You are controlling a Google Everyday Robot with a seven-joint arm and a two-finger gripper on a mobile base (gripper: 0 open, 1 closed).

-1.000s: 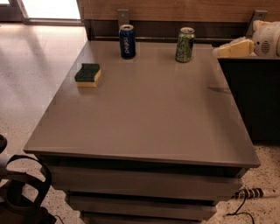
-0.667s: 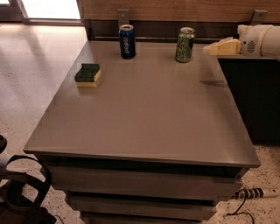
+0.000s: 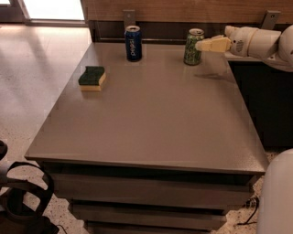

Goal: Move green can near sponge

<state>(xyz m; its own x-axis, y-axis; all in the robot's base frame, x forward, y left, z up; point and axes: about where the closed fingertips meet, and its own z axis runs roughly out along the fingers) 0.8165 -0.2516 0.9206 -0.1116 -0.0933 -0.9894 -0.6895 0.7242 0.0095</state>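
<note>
The green can (image 3: 193,46) stands upright at the far right of the grey table (image 3: 151,119), mottled green and black with a silver top. The sponge (image 3: 92,77), dark green on a pale yellow base, lies at the table's left side, far from the can. My gripper (image 3: 202,45) reaches in from the right at the height of the can's upper half, its pale tip right at the can's right side. I cannot tell whether it touches the can.
A blue can with white lettering (image 3: 133,43) stands upright at the far middle of the table, between sponge and green can. A wooden wall panel (image 3: 183,9) runs behind the table. A dark cabinet (image 3: 265,100) stands to the right.
My gripper has moved left from the table's right edge until its tip reaches the green can. The cans and the sponge have not moved.
</note>
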